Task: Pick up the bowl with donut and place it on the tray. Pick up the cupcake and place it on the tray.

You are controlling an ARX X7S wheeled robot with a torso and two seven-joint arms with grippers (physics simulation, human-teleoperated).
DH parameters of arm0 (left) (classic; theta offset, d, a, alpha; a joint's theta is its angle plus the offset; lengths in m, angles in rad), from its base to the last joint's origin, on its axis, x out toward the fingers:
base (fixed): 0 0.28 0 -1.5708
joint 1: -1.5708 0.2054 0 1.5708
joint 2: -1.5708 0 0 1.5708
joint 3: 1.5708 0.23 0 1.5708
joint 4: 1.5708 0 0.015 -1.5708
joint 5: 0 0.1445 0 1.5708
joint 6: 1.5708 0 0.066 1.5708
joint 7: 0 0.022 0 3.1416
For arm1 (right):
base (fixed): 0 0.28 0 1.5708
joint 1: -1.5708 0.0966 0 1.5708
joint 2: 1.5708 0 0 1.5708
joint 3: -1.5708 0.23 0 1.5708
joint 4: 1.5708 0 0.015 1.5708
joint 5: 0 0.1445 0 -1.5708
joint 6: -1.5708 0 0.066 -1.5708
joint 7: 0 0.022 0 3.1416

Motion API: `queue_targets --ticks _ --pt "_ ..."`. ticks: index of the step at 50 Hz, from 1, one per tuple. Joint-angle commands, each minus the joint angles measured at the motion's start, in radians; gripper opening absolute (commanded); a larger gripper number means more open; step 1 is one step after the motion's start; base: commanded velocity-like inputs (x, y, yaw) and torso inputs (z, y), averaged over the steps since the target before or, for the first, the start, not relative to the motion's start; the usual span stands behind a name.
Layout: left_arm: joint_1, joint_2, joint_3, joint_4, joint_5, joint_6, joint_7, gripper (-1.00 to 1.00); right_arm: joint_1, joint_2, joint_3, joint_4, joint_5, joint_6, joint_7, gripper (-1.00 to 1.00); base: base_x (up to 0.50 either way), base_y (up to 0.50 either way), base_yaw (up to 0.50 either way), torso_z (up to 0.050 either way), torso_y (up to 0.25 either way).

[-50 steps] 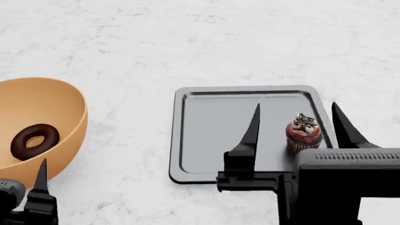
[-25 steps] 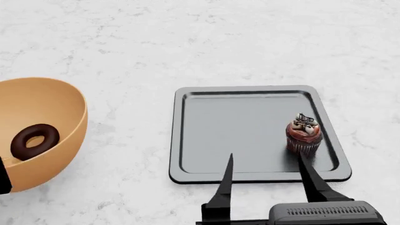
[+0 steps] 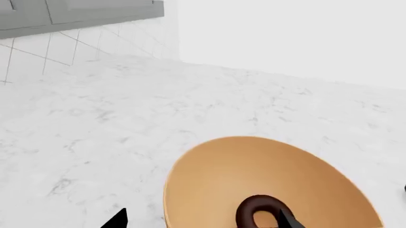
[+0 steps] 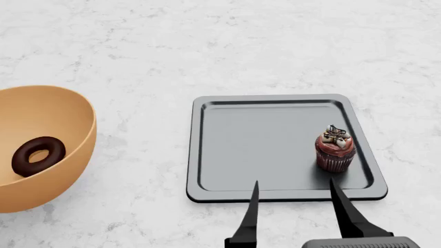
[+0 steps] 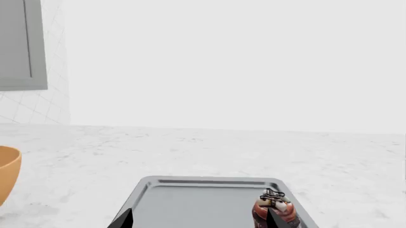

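Half of the task done, as far as can be judged: cupcake (image 4: 335, 150) standing upright on the tray (image 4: 241, 155), in its right part near the rim, free of any grip. Other half not yet done: bowl (image 4: 41, 129) resting on the marble counter (image 4: 206, 46), well apart from the tray, to its left, upright with the opening turned up. Donut (image 4: 38, 155) lying inside on the bottom of the bowl, about in the middle.

Right gripper (image 4: 296, 209) with fingers spread apart and empty, tips just at the near edge of the tray, one tip close below the cupcake but not touching. In the right wrist view the same: two dark tips at the lower border, cupcake (image 5: 274, 209) and tray (image 5: 190, 199) ahead, edge of the bowl (image 5: 9, 175) at the side.

Left gripper (image 3: 203, 221) absent from the head view. In the left wrist view only two dark tips visible, wide apart, one beside the bowl (image 3: 254, 175) and one over its inside near the donut (image 3: 261, 211); nothing clamped.

Compared with one second ago: right gripper pulled back from over the tray toward the robot, now lower in the head view; left fingertip, then visible below the bowl, now gone from that view. Cupcake, bowl, donut and tray unchanged in place. Against half a second ago, almost no difference on the right side.

Left to do: grasping the bowl by its rim and carrying it over to the free left part of the tray.
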Motion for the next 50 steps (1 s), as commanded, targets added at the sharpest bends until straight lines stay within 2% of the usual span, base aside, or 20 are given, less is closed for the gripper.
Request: queue_targets --ticks 1,6,7,8,20,34,50 --pt "0.008 0.029 0.011 -0.118 0.159 0.040 0.085 1.00 -0.011 -0.003 0.015 -0.013 -0.005 0.001 -0.006 1.00 0.00 0.00 0.00 0.000 0.000" --pt "0.009 0.027 0.013 -0.118 0.160 0.043 0.085 1.00 -0.011 -0.002 0.014 -0.012 -0.004 0.000 -0.004 1.00 0.00 0.00 0.00 0.000 0.000" --pt "-0.006 0.061 0.060 -0.268 0.271 0.076 0.215 1.00 -0.024 0.004 0.021 -0.006 -0.002 -0.010 -0.009 1.00 0.00 0.00 0.00 0.000 0.000" --pt "-0.011 0.067 0.069 -0.290 0.291 0.082 0.237 1.00 -0.026 0.006 0.021 -0.004 -0.004 -0.014 -0.009 1.00 0.00 0.00 0.00 0.000 0.000" --pt "-0.062 0.103 0.152 -0.467 0.413 0.119 0.370 1.00 -0.043 0.010 0.025 -0.015 0.002 -0.013 0.002 1.00 0.00 0.00 0.00 0.000 0.000" --pt "-0.038 0.106 0.127 -0.512 0.484 0.196 0.368 1.00 -0.053 0.019 0.027 -0.032 0.007 0.002 0.016 1.00 0.00 0.00 0.00 0.000 0.000" --pt "-0.033 0.123 0.142 -0.535 0.489 0.203 0.380 1.00 -0.066 0.037 0.043 -0.068 0.027 0.023 0.028 1.00 0.00 0.00 0.00 0.000 0.000"
